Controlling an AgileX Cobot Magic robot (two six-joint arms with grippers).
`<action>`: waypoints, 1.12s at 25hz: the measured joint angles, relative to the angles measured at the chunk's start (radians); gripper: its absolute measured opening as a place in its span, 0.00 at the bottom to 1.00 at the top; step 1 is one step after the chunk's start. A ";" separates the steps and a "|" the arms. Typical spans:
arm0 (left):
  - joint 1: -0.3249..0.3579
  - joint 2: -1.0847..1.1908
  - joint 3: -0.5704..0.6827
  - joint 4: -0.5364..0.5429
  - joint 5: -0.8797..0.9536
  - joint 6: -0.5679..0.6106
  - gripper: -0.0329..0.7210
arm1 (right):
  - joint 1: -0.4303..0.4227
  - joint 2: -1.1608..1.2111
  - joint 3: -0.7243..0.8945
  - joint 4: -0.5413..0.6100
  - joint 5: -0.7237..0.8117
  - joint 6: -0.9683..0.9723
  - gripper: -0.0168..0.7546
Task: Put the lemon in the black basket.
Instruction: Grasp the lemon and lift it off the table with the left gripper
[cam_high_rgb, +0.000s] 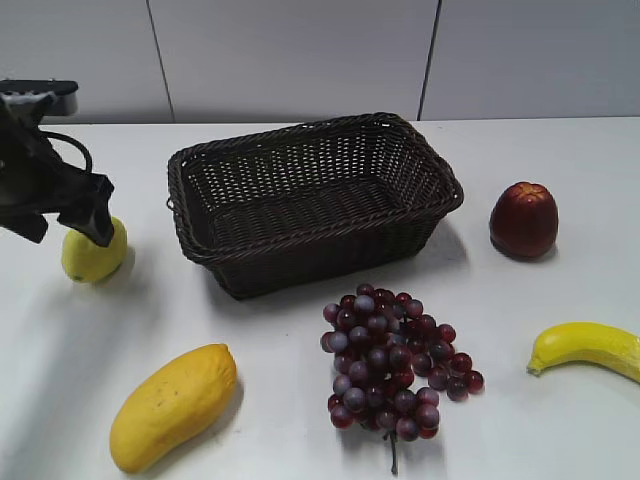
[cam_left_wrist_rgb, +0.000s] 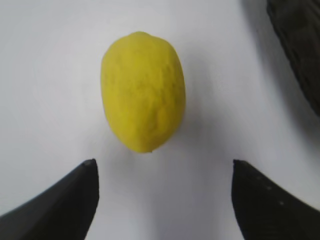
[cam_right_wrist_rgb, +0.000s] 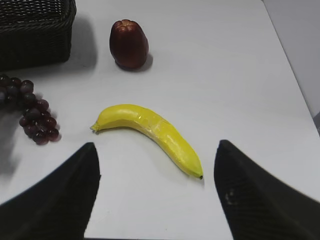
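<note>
The lemon (cam_high_rgb: 92, 254) lies on the white table at the left, apart from the black basket (cam_high_rgb: 310, 200), which stands empty at the middle back. My left gripper (cam_high_rgb: 68, 228) hovers just over the lemon and partly hides it. In the left wrist view the lemon (cam_left_wrist_rgb: 143, 91) lies ahead of the open fingers (cam_left_wrist_rgb: 164, 172), not between them, and the basket's edge (cam_left_wrist_rgb: 299, 45) shows at the top right. My right gripper (cam_right_wrist_rgb: 156, 167) is open and empty above the table's right part; it is out of the exterior view.
A mango (cam_high_rgb: 172, 404) lies at the front left. A bunch of purple grapes (cam_high_rgb: 392, 362) lies in front of the basket. A dark red apple (cam_high_rgb: 523, 219) stands at the right, and a banana (cam_high_rgb: 590, 347) lies at the front right, near my right gripper (cam_right_wrist_rgb: 150, 131).
</note>
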 joint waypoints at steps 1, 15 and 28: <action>0.000 0.021 -0.016 0.003 -0.001 0.000 0.88 | 0.000 0.000 0.000 -0.006 0.001 0.000 0.78; 0.000 0.252 -0.121 0.044 0.006 -0.006 0.82 | 0.000 0.000 0.000 0.000 0.001 0.000 0.78; 0.000 0.179 -0.307 0.049 0.220 -0.007 0.76 | 0.000 0.000 0.000 0.000 0.001 0.000 0.78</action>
